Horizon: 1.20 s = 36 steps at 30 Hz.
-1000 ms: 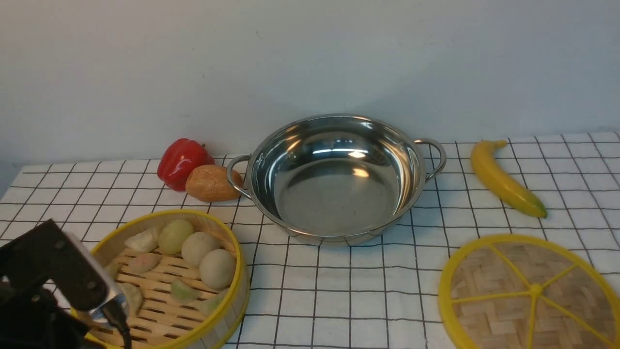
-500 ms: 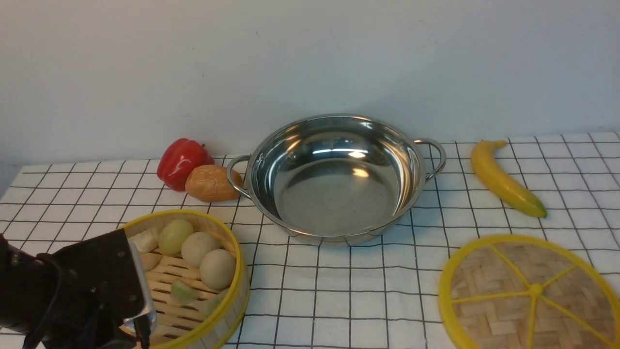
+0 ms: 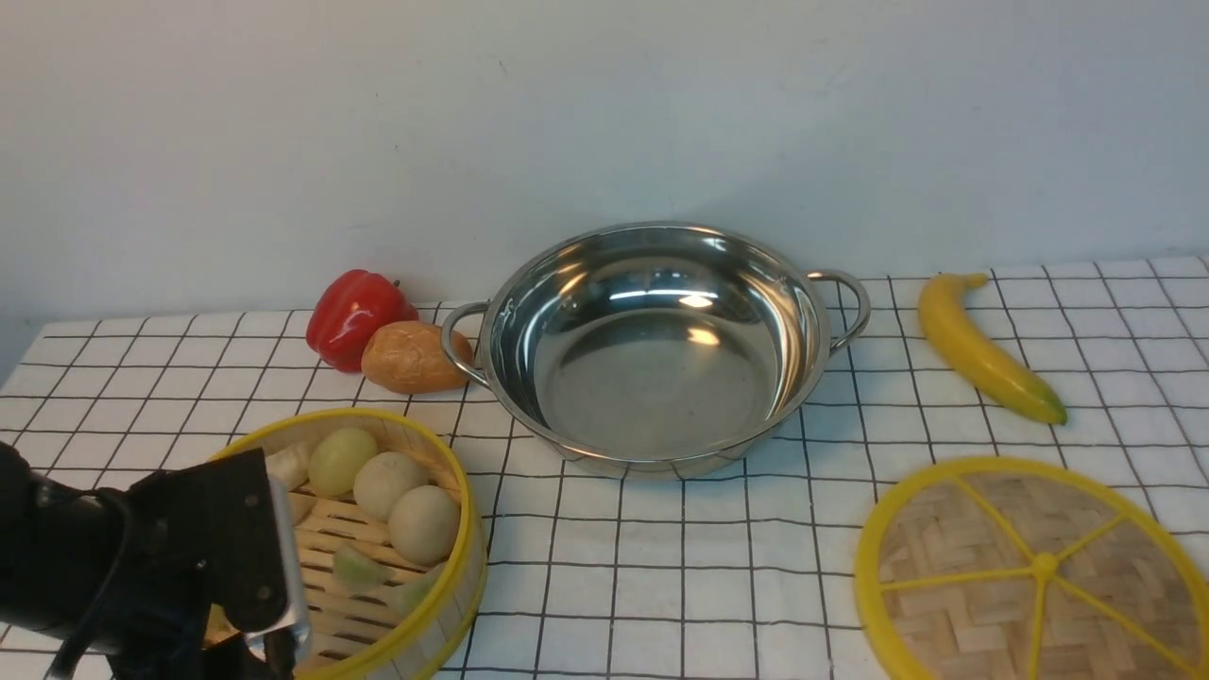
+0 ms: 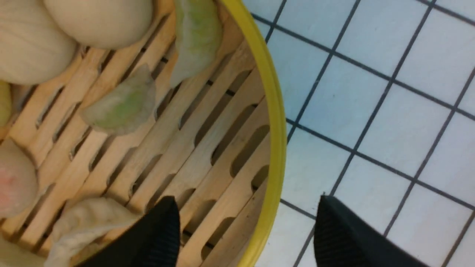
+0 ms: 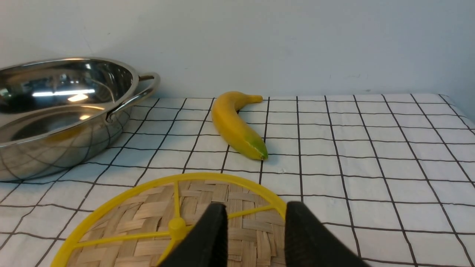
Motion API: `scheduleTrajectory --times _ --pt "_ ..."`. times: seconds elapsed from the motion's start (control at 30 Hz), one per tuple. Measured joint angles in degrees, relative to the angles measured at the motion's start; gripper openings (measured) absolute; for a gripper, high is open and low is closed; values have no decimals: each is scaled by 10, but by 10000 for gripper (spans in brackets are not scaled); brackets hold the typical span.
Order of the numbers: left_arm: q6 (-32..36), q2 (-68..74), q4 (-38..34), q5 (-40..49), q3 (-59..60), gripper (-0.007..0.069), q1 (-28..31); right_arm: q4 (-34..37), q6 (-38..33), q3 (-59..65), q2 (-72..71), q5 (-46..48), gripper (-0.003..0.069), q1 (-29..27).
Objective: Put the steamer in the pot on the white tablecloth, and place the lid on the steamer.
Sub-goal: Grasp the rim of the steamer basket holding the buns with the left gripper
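The steamer (image 3: 378,529), a bamboo basket with a yellow rim holding buns and dumplings, sits at the front left of the white tablecloth (image 3: 680,567). My left gripper (image 4: 246,200) is open and straddles the steamer's yellow rim (image 4: 272,122), one finger inside over the slats and one outside over the cloth. The left arm (image 3: 208,557) covers the basket's near-left side. The shiny pot (image 3: 652,378) stands empty at the centre back. The lid (image 3: 1030,567) lies flat at the front right. My right gripper (image 5: 256,205) is held part open well above the table, short of the lid and pointing forward.
A red pepper (image 3: 354,312) and a brown potato (image 3: 411,357) lie against the pot's left handle. A banana (image 3: 982,349) lies to the pot's right, behind the lid. A plain wall closes off the back of the table.
My left arm has swung right and settled over the steamer's near edge, and its jaws have widened. The right gripper, pot and lid have not moved.
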Motion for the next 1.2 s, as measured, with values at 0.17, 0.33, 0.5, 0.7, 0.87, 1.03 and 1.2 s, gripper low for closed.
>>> scheduleTrajectory --times 0.17,0.33,0.5,0.7,0.87,1.03,1.2 --pt "5 10 -5 0 0 427 -22 0 0 0 0 0 242 0" --pt "5 50 -4 0 0 394 -24 0 0 0 0 0 242 0" --pt "5 89 -4 -14 0 386 -24 0 0 0 0 0 242 0" --pt "5 125 -4 -33 -1 386 -24 0 0 0 0 0 242 0" --pt "5 152 -4 -46 -2 386 -24 0 0 0 0 0 242 0" --pt "3 159 3 -51 -3 360 -25 0 0 0 0 0 242 0" --pt "-16 159 10 -37 -4 140 -25 0 0 0 0 0 242 0"
